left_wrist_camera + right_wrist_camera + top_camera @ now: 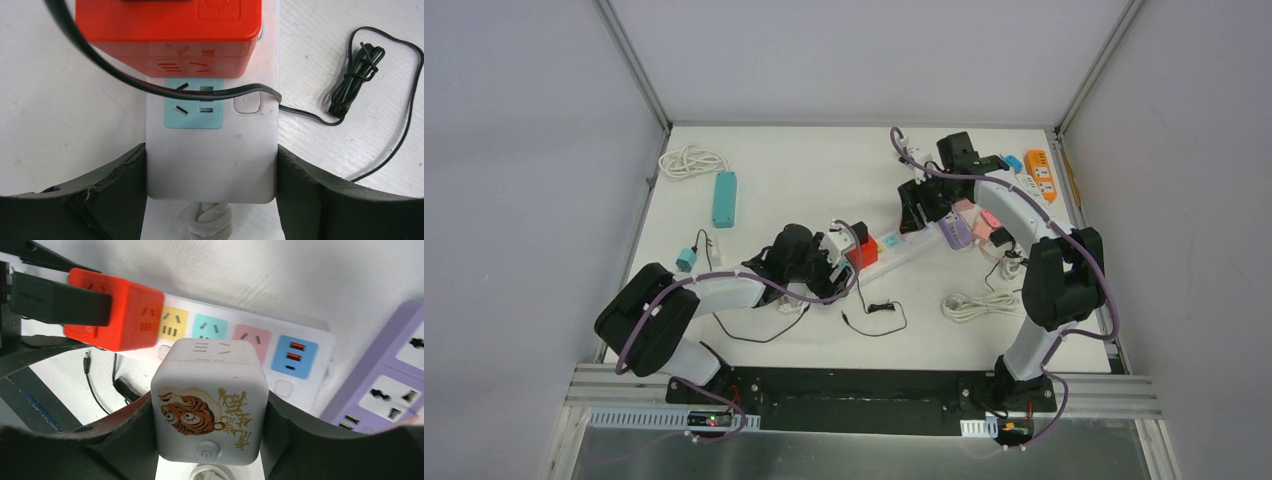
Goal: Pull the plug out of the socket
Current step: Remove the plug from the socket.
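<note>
Plug cube [205, 400] gripped by right fingers [310, 440]; left fingers [105, 195] clamp strip's [210, 165] edges.

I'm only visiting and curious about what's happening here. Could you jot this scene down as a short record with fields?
left gripper: closed on the end of the white power strip
right gripper: closed on the white cube adapter, tiger picture on it
on the strip: red cube adapter, black plug in its top
empty: teal socket beside the red cube
nearby: purple power strip, loose black cable
unclear: whether the white cube sits in a socket
</note>
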{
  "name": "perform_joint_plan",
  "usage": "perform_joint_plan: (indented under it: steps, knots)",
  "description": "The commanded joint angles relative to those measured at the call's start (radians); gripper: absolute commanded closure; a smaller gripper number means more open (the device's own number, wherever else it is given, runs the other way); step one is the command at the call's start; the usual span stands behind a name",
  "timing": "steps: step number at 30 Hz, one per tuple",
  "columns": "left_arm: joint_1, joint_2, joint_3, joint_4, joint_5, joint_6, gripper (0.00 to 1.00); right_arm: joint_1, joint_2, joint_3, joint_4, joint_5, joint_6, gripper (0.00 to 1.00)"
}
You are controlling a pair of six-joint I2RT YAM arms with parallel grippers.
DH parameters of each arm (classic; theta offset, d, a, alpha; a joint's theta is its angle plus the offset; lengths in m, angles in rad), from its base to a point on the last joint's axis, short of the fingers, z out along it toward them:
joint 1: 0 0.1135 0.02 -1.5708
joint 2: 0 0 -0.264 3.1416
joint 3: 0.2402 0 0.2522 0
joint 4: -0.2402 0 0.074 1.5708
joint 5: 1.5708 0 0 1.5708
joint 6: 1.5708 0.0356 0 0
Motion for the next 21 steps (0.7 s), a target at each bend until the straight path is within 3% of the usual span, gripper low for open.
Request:
perform_joint_plan:
  steps: [1,5,9,21]
  knots:
    - [0.005,-0.086,0.015,0.009,-0.007,-0.059,0.33,-0.054,-0.052,0.037,0.022,-0.047,-0.036,0.97]
    - [0.005,-0.134,0.011,0.003,-0.008,-0.070,0.17,-0.071,-0.044,0.035,0.023,-0.058,-0.036,0.96]
    - [0.005,-0.182,0.004,-0.018,-0.023,-0.069,0.10,-0.079,-0.030,0.047,0.007,-0.076,-0.045,0.94]
    - [0.005,-0.316,0.007,-0.135,-0.095,-0.125,0.08,-0.159,-0.027,0.091,-0.028,-0.093,-0.068,0.93]
